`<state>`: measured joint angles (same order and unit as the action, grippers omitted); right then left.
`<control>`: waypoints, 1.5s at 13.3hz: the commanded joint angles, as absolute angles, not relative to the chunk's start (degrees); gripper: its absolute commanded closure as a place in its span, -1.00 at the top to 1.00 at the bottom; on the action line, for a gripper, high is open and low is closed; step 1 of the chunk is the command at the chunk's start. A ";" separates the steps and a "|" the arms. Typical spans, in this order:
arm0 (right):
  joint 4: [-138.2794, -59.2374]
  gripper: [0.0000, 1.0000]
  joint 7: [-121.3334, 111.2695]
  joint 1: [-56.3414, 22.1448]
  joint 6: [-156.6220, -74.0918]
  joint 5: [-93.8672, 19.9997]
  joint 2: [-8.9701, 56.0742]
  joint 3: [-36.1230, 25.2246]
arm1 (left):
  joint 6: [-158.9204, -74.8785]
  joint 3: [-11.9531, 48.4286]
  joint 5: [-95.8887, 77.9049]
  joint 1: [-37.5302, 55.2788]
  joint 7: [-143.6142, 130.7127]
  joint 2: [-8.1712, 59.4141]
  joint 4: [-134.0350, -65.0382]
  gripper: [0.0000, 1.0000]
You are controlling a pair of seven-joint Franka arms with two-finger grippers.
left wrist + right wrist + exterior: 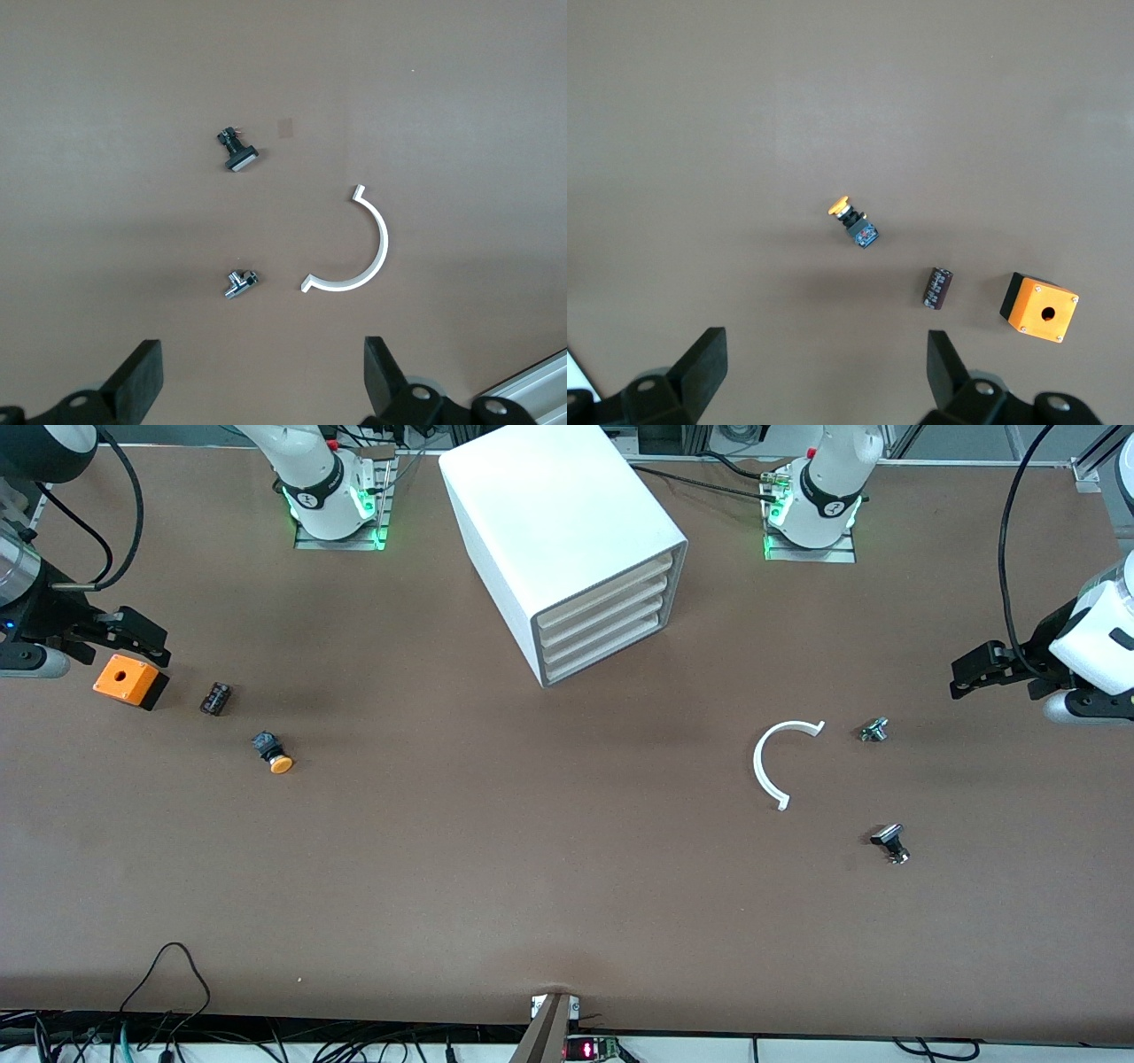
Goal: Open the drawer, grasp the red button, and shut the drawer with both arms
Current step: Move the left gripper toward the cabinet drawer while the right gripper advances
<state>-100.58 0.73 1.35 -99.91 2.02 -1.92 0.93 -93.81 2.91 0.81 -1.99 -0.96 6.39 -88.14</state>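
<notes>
My left end effector (966, 676) and right end effector (146, 640) hang open at opposite counter (532, 886) ends, both well apart from the cabinet (567, 549), its drawers (602, 615) all shut (no red button visible). The yellow-capped button (274, 752) lies near the orange box (130, 680).

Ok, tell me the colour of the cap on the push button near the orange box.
Yellow cap, best seen in the right wrist view.

No text, brand or number can be read on the cabinet (567, 549); nor on the orange box (129, 680); nor elsewhere.
</notes>
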 commanded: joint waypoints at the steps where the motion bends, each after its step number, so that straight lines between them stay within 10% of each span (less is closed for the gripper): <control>1: -99.67 1.00 0.17 1.32 -98.96 1.76 -1.76 0.88 | -94.12 3.08 2.29 -2.89 0.08 6.60 -87.09 1.00; 20: -98.97 1.00 0.26 1.23 -99.23 1.76 -1.41 0.88 | -93.52 4.04 1.67 -2.20 0.18 12.92 -86.49 1.00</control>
